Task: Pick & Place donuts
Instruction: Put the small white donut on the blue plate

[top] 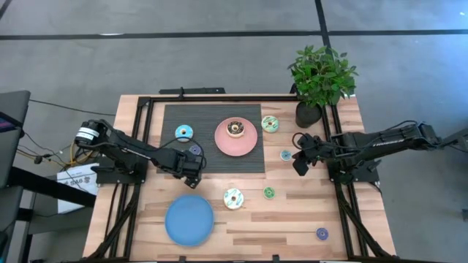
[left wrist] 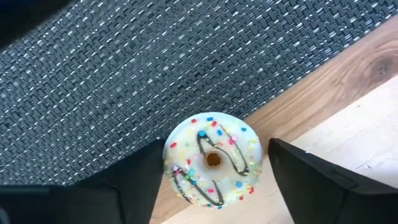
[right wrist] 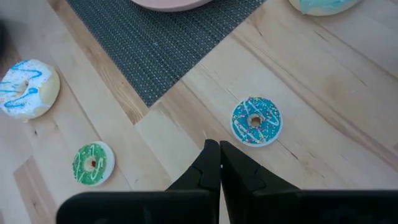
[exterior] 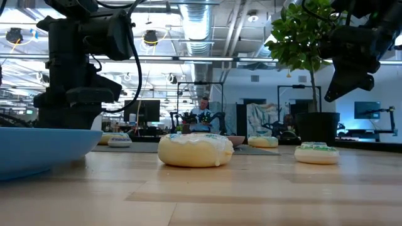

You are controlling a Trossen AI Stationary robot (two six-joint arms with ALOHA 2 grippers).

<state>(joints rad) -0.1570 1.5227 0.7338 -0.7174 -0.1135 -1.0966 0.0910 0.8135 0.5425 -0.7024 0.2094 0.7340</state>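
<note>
The left gripper (top: 191,165) hangs over a small donut (left wrist: 211,160) at the mat's (top: 212,120) edge, jaws apart either side, gripping nothing. They should close evenly, centred on the ring. The right gripper (right wrist: 219,163) waits beside the mat, jaws shut, empty. Only the left wrist view shows the donut's white icing and sprinkles.

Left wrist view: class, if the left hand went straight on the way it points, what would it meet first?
Probably the small white-iced ring donut with dark drizzle and sprinkles, lying between the open left hand's fingers at the edge of the grey woven mat; depth is uncertain.
</note>
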